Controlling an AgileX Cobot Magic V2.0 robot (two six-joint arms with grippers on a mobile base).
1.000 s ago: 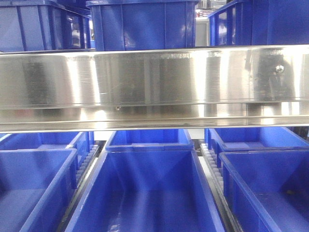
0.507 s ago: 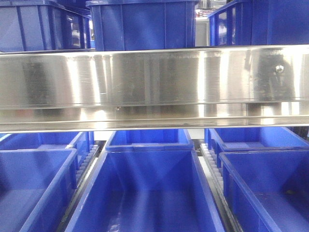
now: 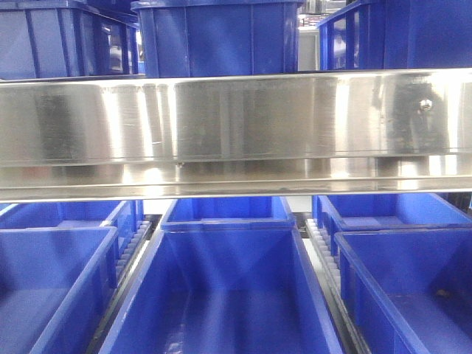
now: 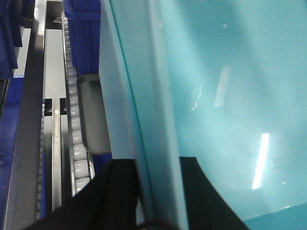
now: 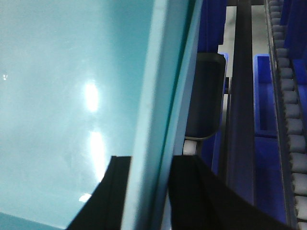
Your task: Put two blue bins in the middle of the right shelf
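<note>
The left gripper point(image 4: 156, 165) is closed to a narrow gap on the wall of a pale bin point(image 4: 230, 96). One black finger lies on the outer face and the other on the inner face, and the rim stands up between them. The right gripper point(image 5: 148, 160) grips a pale bin wall point(image 5: 62, 96) the same way, with a finger pressed on each side. The pictures do not show whether both hold one tub or two. From each gripper the clamped rim runs straight ahead, so that edge points away from the wrist. It leans a little to the left for the left gripper and a little to the right for the right one. The broad glossy face spreads inward from each gripper, to the right of the left one and to the left of the right one. How long the tub is cannot be told. Just outside each clamped wall sits a grey rounded part point(image 4: 93, 115) whose nature is unclear. Beyond it, white rollers point(image 4: 74, 120) run roughly alongside the rim, with dark bins point(image 4: 81, 33) ahead. The front view shows only the shelf point(image 3: 236, 125), with dark bins above and below its steel rail.
</note>
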